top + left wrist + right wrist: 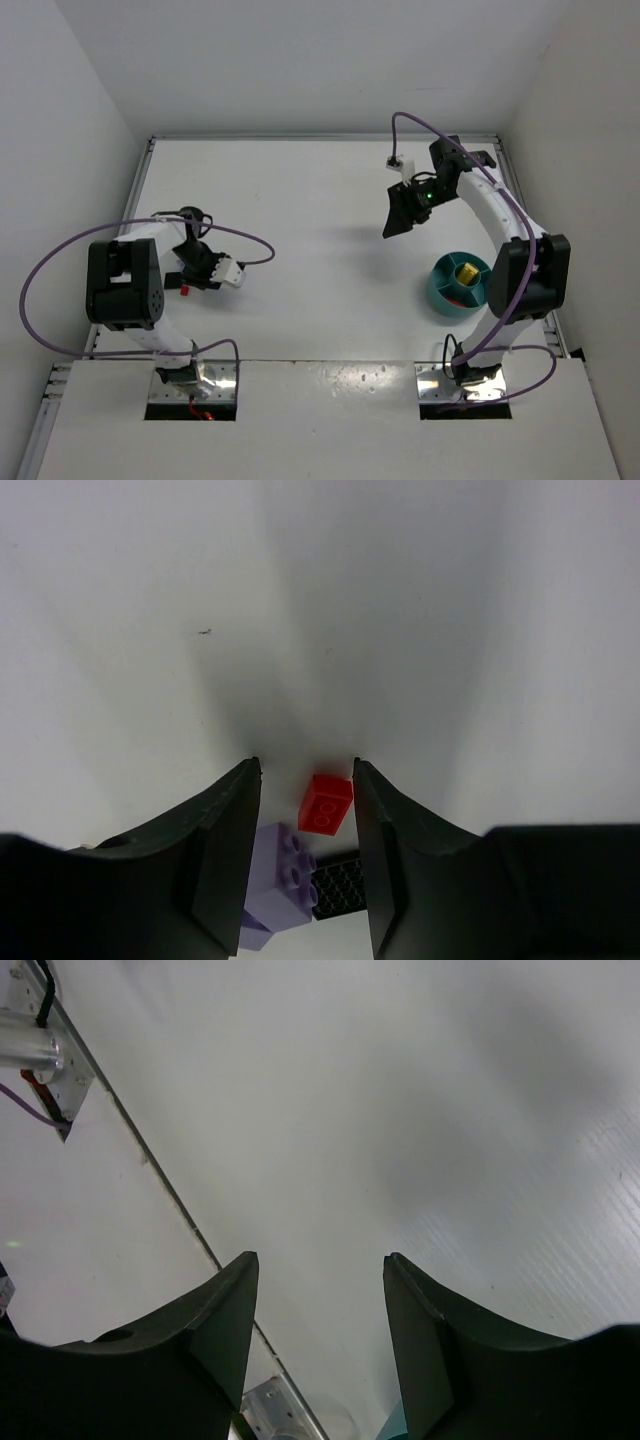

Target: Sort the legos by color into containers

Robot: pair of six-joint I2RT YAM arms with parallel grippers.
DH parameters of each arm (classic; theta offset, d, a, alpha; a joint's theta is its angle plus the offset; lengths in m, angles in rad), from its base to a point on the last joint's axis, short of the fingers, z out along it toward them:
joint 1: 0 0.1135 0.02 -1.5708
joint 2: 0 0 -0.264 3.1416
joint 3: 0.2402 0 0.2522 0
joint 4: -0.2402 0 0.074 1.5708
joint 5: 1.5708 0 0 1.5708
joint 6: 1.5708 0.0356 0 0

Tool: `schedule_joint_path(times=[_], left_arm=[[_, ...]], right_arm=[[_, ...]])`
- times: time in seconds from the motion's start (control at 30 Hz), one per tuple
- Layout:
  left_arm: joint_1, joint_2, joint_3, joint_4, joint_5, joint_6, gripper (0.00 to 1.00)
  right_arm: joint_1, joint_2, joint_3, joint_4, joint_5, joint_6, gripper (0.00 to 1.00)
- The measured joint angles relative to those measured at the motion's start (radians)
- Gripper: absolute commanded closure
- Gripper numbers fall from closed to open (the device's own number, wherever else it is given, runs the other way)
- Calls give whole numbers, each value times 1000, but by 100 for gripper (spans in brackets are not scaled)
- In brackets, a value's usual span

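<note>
White table [300,200] fills the view, boxed in by walls on the left, far and right sides, with a wide bare stretch through the middle between the two arms. Over on the right, close to the table's right edge, sits the teal bowl [448,285], partly covered by the right arm's elbow; something yellow [466,271] shows in its central cup.

The right gripper [320,1260] hangs up high over bare table, beyond the bowl, jaws about half open, nothing between them.

Now the left side: the left gripper [305,770] is down low near the table's left edge, jaws moderately apart and gripping nothing. The red brick [326,804] lies on the table right in that gap, closer to one finger, with a sliver of space on both sides. Crowding in behind it, nearer the wrist, are the lavender brick [283,880], tucked against the other finger, and a black plate [338,885] just beside it. All three sit well apart from the bowl.
</note>
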Motion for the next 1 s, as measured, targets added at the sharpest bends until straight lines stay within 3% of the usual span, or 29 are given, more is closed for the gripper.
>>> schedule_joint_path(times=[0.87,0.93,1.0], left_arm=[[106,33,6,65,-69,24,56],[106,33,5,66,-69,24,51],[106,31,1,67,-71,25,39]], right_arm=[[0,37,0,0,2,0,47],[0,37,-2,0,2,0,47],[0,37,-8,0,2,0,47]])
